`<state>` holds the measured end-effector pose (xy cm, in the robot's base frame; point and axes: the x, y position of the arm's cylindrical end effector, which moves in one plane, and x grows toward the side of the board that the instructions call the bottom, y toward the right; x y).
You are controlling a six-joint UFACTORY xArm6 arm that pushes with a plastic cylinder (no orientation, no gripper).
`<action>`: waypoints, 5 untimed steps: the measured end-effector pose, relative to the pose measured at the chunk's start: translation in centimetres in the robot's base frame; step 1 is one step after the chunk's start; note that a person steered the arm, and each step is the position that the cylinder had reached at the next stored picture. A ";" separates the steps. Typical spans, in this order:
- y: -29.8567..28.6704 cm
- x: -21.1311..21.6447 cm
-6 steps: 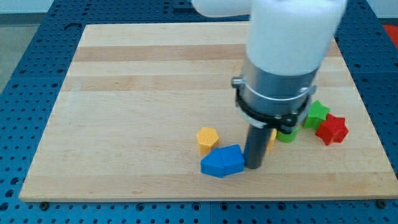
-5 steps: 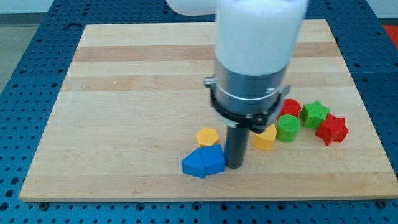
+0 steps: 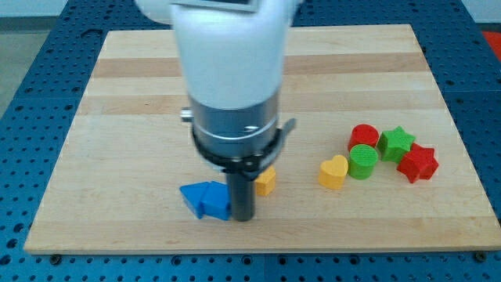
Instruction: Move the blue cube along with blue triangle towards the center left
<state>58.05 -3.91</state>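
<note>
Camera view has my tip (image 3: 243, 218) planted low on the wooden surface (image 3: 125, 94), pressed right up against the view's-right side of the blue pair! That's the blue cube (image 3: 214, 205), touching the rod, with the blue triangle (image 3: 193, 196) tucked against its left side, both sitting near the view's bottom edge, a little left of middle. No jaws on this end effector, folks: it's one straight dark rod, so nothing to spread or pinch; it simply leans on the cube.

Just behind the rod, on its right, the orange block (image 3: 265, 181) peeks out, half hidden by the arm. Well apart on the view's right sits the bystander crowd: yellow heart (image 3: 333, 171), green cylinder (image 3: 362, 161), red cylinder (image 3: 362, 136), green star (image 3: 396, 142) and red star (image 3: 417, 163).

Where are we? Mid-push, by my reading. The pair is in contact and lined up ahead of the tip, yet the centre-left of the surface lies above and left of them, so there's ground to cover. The next move calls for a push angled up and leftward; that likely means working round towards the pair's lower right so the force points the right way. The risk: the triangle slipping off the cube's side and peeling away.
</note>
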 end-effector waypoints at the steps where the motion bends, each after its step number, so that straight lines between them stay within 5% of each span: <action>1: -3.9 0.0; 3: -10.1 -1.0; 5: -10.7 -6.9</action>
